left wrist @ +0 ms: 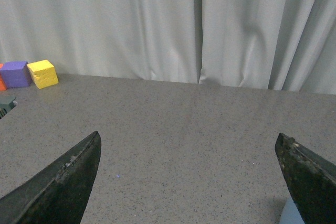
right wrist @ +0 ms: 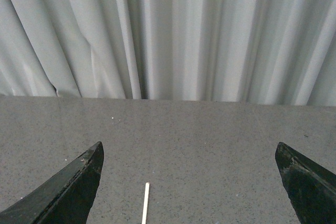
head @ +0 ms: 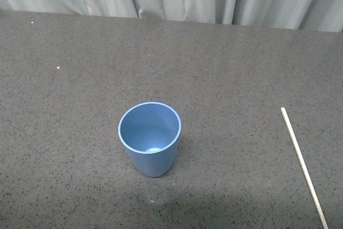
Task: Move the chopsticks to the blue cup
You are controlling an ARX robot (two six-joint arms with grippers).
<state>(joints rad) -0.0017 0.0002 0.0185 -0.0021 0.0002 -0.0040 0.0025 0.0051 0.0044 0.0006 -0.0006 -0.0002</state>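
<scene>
Flat diffuse light, medium bright, no glare. Faint soft shadow on the table (head: 64, 159), camera side of the cup (head: 149, 138). Slight grain, all views sharp. Curtain (right wrist: 168, 35) evenly lit.

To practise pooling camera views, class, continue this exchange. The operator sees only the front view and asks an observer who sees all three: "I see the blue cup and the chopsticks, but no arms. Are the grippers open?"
Observer: Yes. In the wrist views the left gripper and the right gripper both have their fingers wide apart, holding nothing.
Operator: Is either lined up with the chopsticks?
Observer: The right one: the chopsticks' tip shows between its fingers in its own view.
Operator: Anything else around?
Observer: A yellow cube and a purple cube sit by the curtain, seen only in the left wrist view.
</scene>
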